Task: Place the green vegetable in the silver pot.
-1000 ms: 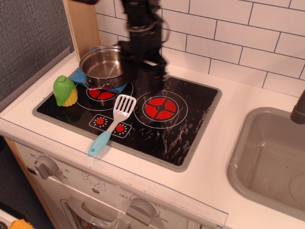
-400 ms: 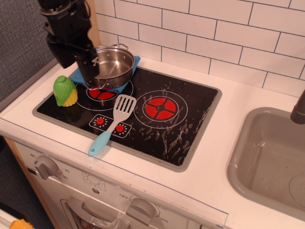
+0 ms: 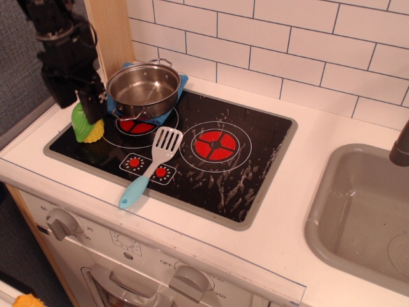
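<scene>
The green vegetable (image 3: 85, 127), a toy corn cob with a green husk and yellow kernels, sits at the left edge of the black stovetop (image 3: 223, 173). My gripper (image 3: 82, 102) hangs right above it at the far left and covers its top; the black fingers point down, and I cannot tell whether they are open or touch it. The silver pot (image 3: 144, 87) stands empty on a blue cloth (image 3: 105, 102) at the stove's back left, just right of the gripper.
A white slotted spatula with a light blue handle (image 3: 148, 167) lies on the stove front. A wooden panel (image 3: 112, 32) stands behind the pot. A grey sink basin (image 3: 361, 211) is at the right. The tiled wall runs along the back.
My gripper has swept from above the stove's middle, past the pot, to the far left and is now over the green vegetable. Pot, vegetable and spatula have not moved.
</scene>
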Tool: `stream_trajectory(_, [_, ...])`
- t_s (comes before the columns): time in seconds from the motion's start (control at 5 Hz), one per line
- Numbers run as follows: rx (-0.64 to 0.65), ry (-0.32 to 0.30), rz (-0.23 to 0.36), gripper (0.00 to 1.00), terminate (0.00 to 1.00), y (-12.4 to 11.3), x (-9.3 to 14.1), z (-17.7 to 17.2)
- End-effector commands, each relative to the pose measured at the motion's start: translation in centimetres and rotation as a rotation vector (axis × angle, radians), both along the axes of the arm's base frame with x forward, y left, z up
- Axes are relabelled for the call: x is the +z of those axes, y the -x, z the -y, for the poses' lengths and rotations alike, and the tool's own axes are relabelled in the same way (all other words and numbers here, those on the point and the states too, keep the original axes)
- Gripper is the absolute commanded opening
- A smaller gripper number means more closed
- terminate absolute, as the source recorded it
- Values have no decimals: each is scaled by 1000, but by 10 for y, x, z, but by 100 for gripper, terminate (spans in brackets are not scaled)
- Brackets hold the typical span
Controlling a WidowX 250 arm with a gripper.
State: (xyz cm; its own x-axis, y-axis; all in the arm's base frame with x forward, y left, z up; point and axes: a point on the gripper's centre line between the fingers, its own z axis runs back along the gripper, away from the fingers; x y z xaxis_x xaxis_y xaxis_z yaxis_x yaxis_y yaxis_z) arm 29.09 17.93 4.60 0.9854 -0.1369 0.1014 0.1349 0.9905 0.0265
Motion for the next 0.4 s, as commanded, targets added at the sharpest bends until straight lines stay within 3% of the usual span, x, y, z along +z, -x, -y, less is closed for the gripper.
stream_trajectory(0.0, [1,-27,-5,100,0,-4,2,-2])
stream_trajectory(0.2, [-19,-41,17,0,0,-4,7,3])
